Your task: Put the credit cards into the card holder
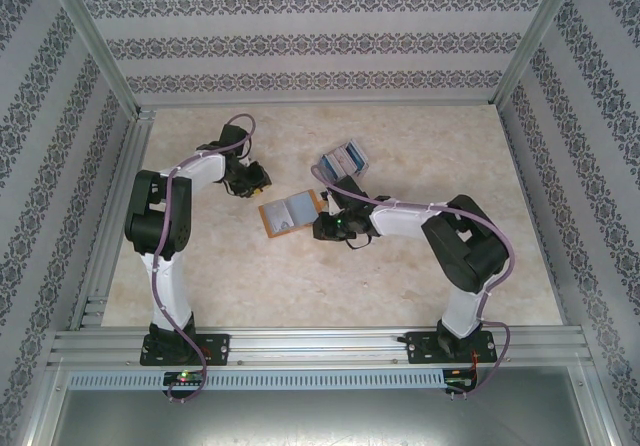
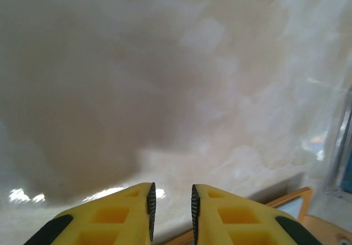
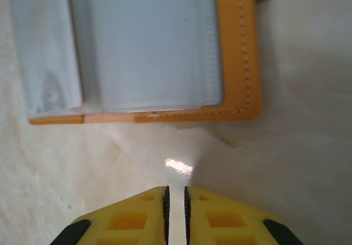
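Note:
The card holder [image 1: 289, 212] lies open and flat mid-table, orange-brown at the rim with grey-blue panels inside. The credit cards [image 1: 343, 158] lie as a small blue-grey pile on the table just beyond it, to the right. My right gripper [image 1: 322, 224] is low at the holder's right edge. In the right wrist view the holder's orange rim [image 3: 237, 63] lies just ahead of that gripper [image 3: 176, 189], whose jaws stand a thin slit apart with nothing between them. My left gripper [image 1: 258, 176] hovers left of the holder, slightly open [image 2: 171, 187] and empty, with the holder's corner [image 2: 290, 200] at the lower right.
The pale marbled tabletop [image 1: 400, 276] is ringed by patterned walls and an aluminium frame [image 1: 320, 341] along the near edge. Both arms bend inward toward the middle, their wrists close together around the holder.

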{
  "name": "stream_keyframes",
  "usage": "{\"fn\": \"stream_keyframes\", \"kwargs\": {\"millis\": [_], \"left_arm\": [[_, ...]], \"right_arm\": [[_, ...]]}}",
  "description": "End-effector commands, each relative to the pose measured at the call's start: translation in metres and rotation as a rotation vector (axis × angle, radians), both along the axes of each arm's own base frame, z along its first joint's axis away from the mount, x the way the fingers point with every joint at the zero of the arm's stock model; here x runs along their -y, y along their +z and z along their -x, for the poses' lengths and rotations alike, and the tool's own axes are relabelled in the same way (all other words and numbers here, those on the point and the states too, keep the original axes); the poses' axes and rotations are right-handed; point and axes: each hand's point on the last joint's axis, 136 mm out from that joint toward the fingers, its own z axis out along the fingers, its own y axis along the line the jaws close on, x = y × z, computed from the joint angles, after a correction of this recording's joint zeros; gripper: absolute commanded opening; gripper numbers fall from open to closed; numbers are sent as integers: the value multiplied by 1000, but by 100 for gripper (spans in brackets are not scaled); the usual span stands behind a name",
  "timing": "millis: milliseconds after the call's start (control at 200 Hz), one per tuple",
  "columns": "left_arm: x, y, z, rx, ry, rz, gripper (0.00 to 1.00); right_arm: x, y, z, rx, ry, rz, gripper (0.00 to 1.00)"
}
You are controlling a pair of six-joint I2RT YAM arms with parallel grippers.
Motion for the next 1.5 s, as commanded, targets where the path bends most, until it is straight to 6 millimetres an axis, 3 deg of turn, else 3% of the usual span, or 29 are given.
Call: {"fn": "stream_keyframes", "kwargs": {"millis": [0, 465, 615, 839, 1104, 1234, 1369, 1494], "left_arm": [[-6, -7, 24, -56, -21, -10, 26], [-15, -12, 91, -125, 3, -17, 26], [-4, -12, 110, -141, -17, -12, 26], [8, -13, 135, -174, -38, -4, 26], [55, -2, 134, -145, -111, 25, 26], [83, 3, 128, -127, -158, 39, 26], [105, 10, 118, -95, -182, 58, 26], [115, 15, 104, -68, -190, 63, 26]], "right_arm": [[-4, 1, -20, 31, -16, -12, 18], [-18, 1, -100, 92, -20, -11, 19], [-36, 3, -121, 79, 14, -40, 20], [-72, 1, -134, 35, 79, -100, 21], [-115, 13, -133, 14, 198, -138, 22], [-125, 23, -132, 10, 237, -158, 22], [-119, 43, -139, 43, 241, -161, 23], [-97, 69, -153, 96, 209, -156, 25]]}}
